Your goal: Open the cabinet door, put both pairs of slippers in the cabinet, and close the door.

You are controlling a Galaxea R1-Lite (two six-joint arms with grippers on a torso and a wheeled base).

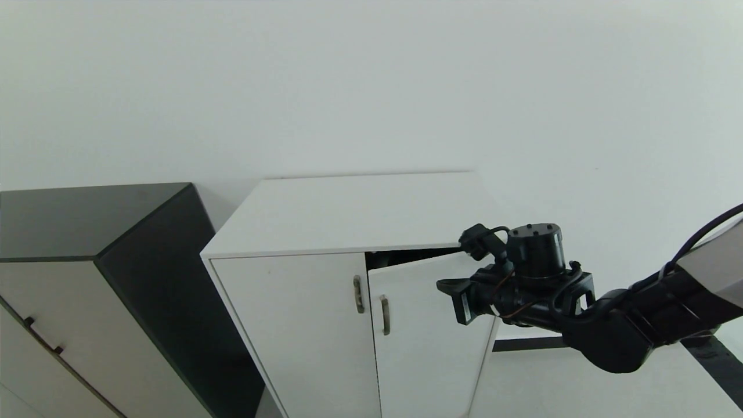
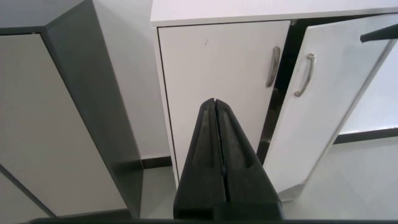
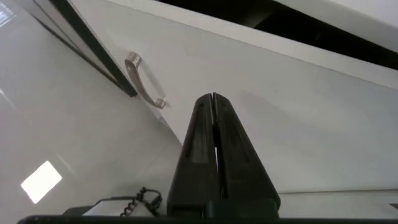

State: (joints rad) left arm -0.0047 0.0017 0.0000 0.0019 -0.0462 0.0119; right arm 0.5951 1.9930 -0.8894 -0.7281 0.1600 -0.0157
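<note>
Right pincer (image 3: pixel 214 99) clenched empty near ajar cabinet door (image 1: pixel 429 348), left pincer (image 2: pixel 215 104) clenched too, cabinet interior (image 1: pixel 400 255) hidden

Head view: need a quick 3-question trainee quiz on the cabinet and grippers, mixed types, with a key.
1. True or false: the right gripper is clamped on the handle of the right door.
2. Multiple choice: which door of the white cabinet stands ajar? A) left door B) right door C) neither
3. Fill in: the left gripper is ___ (open or shut).

Key: 1 false, the right gripper is shut on nothing, off to the side of the handle. 2 B, a dark gap shows above and beside the right door. 3 shut.
</note>
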